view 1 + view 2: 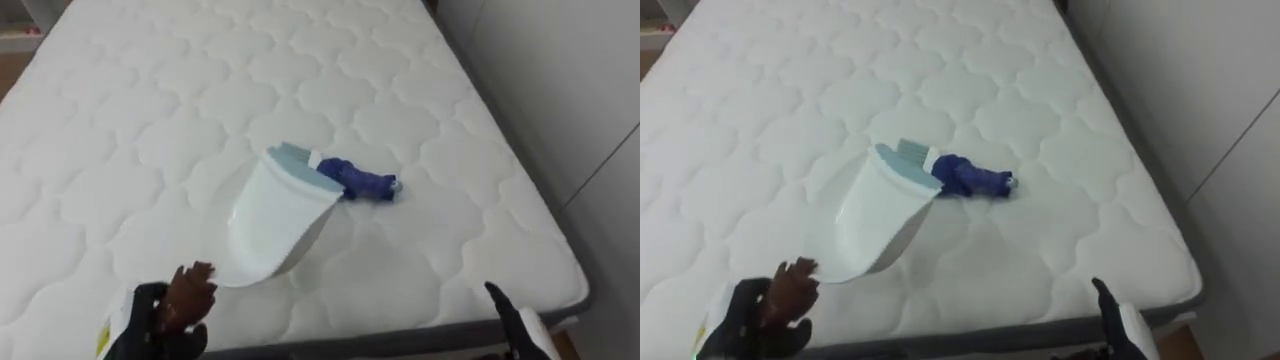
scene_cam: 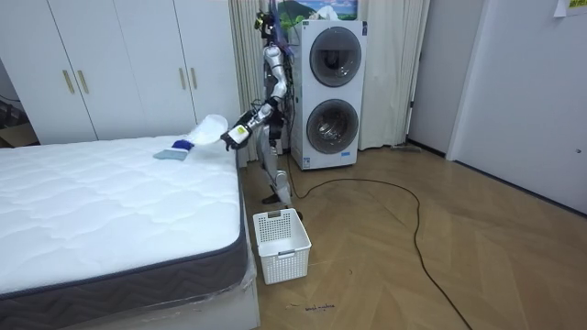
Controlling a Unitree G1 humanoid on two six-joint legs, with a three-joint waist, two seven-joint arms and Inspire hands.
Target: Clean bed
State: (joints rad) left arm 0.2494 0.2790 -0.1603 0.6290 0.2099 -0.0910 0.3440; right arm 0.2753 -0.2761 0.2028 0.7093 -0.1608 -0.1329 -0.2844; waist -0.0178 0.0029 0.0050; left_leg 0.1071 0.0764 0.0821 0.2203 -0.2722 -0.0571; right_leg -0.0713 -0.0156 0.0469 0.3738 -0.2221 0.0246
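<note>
White quilted mattress [image 1: 120, 120] carries everything in the left eye view: a white cloth [image 1: 270, 225], its lower edge pinched by the left hand [image 1: 185, 300], with a pale blue cloth [image 1: 290, 158] and a crumpled dark blue cloth [image 1: 362, 182] at its top; the right hand [image 1: 512, 322] sits low (open and empty). Room view: the white slatted plastic basket [image 2: 295, 257] on the floor [image 2: 440, 266] looks empty, so clearing seems barely begun.

The mattress [image 1: 150, 120] is quilted white cloth, matt. On it lies a crumpled blue cloth [image 1: 365, 183], over it a smooth, matt white piece [image 1: 270, 225]. Beside the mattress, a plastic basket [image 2: 282, 246] on a glossy wood floor [image 2: 440, 257].
</note>
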